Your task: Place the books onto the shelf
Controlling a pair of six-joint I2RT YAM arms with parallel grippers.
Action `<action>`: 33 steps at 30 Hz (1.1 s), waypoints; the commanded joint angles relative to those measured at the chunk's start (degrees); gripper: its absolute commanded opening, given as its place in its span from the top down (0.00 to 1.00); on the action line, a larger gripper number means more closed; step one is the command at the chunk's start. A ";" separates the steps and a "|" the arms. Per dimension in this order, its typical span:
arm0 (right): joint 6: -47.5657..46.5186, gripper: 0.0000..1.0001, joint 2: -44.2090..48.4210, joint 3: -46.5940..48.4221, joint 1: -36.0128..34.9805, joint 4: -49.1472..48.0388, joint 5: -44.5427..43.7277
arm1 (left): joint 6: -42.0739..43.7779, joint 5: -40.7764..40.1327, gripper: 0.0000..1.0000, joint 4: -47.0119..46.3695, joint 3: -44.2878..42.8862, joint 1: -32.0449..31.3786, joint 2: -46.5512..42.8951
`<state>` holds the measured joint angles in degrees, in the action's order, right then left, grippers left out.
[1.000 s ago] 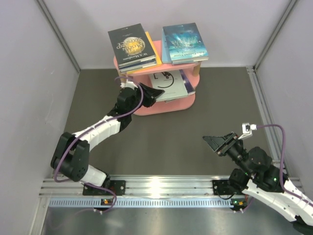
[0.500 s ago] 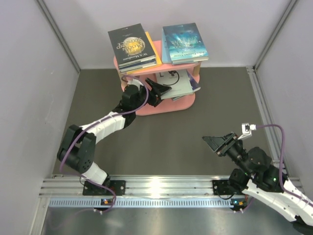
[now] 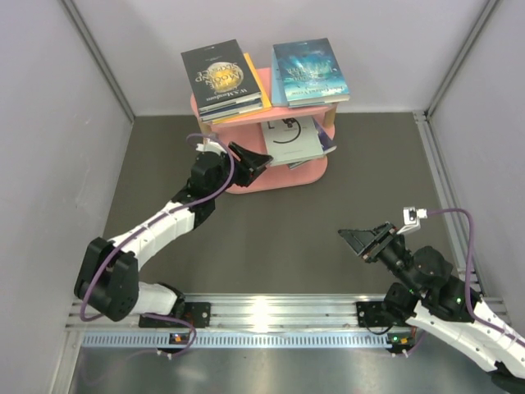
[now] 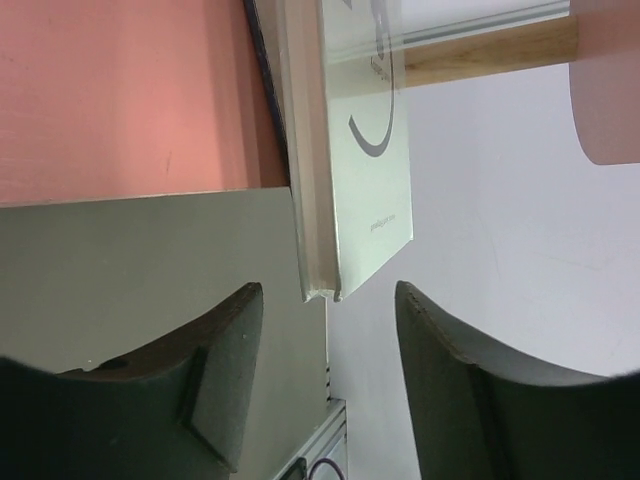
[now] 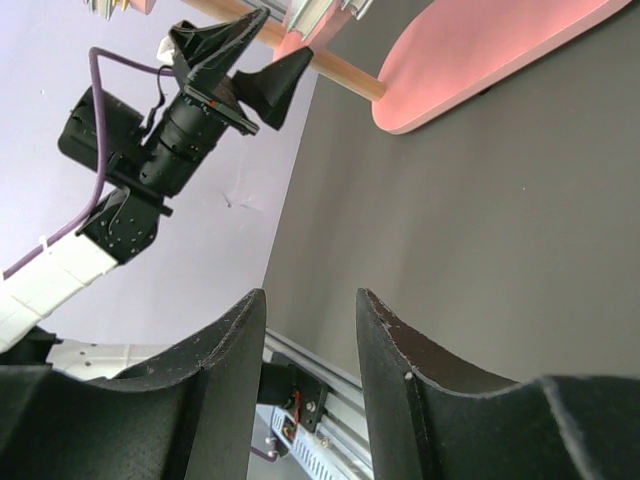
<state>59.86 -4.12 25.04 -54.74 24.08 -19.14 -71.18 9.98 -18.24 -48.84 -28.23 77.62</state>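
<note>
Seating, seemingly, the grey-white book (image 3: 289, 135) overhanging the pink shelf (image 3: 279, 176), left tool (image 3: 252, 158) released just off its corner, right tool (image 3: 354, 240) parted, empty; next, nudging it inward

The shelf (image 3: 283, 177) boards are pink; its posts (image 4: 490, 52) are light wood. One book (image 3: 220, 74) is black with a gold moon. The yellow book (image 3: 261, 89) shows as an edge only. The teal book (image 3: 308, 70) carries an icy pattern. The pale grey-white book (image 3: 289, 138) bears a black curved mark. The surface (image 3: 287, 230) is dark grey. My jaws are black.
</note>
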 commanded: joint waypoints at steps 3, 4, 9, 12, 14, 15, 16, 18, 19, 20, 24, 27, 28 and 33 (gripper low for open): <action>0.35 0.59 -0.10 -0.25 -0.28 -1.66 0.50 | 2.18 -0.84 0.47 0.40 -1.69 0.10 0.50; 0.26 0.59 -0.19 -0.25 -0.28 -1.66 0.42 | 2.10 -0.32 0.48 0.31 -1.96 0.10 0.94; 0.00 0.59 0.25 -0.08 -0.28 -1.66 0.24 | 1.22 0.04 0.48 -1.35 -2.14 0.02 2.88; -0.18 0.59 0.34 0.01 -0.28 -1.66 0.33 | 0.78 -0.13 0.51 -2.24 -2.23 -0.25 3.58; -0.26 0.59 0.34 0.01 -0.28 -1.58 0.41 | 0.51 -0.22 0.59 -2.68 -2.75 -0.34 4.37; -0.27 0.59 0.25 0.01 -0.28 -1.58 0.42 | 0.34 -0.31 0.62 -2.85 -3.01 -0.51 4.64; -0.35 0.60 0.34 0.10 -0.19 -1.49 0.42 | 0.16 -0.40 0.67 -2.94 -3.28 -0.60 4.90; -0.35 0.60 0.52 0.36 -0.28 -1.49 0.33 | -0.19 -0.40 0.80 -3.47 -3.89 -0.86 5.69; -0.61 0.60 0.43 0.28 -0.28 -1.40 0.33 | -0.36 -0.40 0.84 -3.64 -4.16 -0.95 5.96; -0.62 0.60 0.52 0.36 -0.28 -1.31 0.15 | -0.54 -0.31 0.87 -3.65 -4.85 -1.04 6.57; -0.88 0.60 0.43 0.63 -0.28 -1.05 -0.02 | -0.45 -0.22 0.99 -3.82 -6.79 -2.18 7.98; -0.88 0.60 0.43 0.54 -0.28 -1.14 -0.02 | -0.54 -0.48 0.99 -3.82 -7.94 -3.15 8.94; -0.88 0.60 0.43 0.54 -0.28 -1.14 -0.11 | -0.54 -0.49 1.00 -3.82 -8.29 -3.32 9.30; -0.97 0.60 0.43 0.37 -0.28 -1.05 -0.20 | -0.72 -2.68 1.00 -3.12 -8.64 -5.87 9.21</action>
<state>60.01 -4.12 25.02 -54.74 24.10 -19.18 -72.36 8.34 -20.60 -55.44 -32.14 86.32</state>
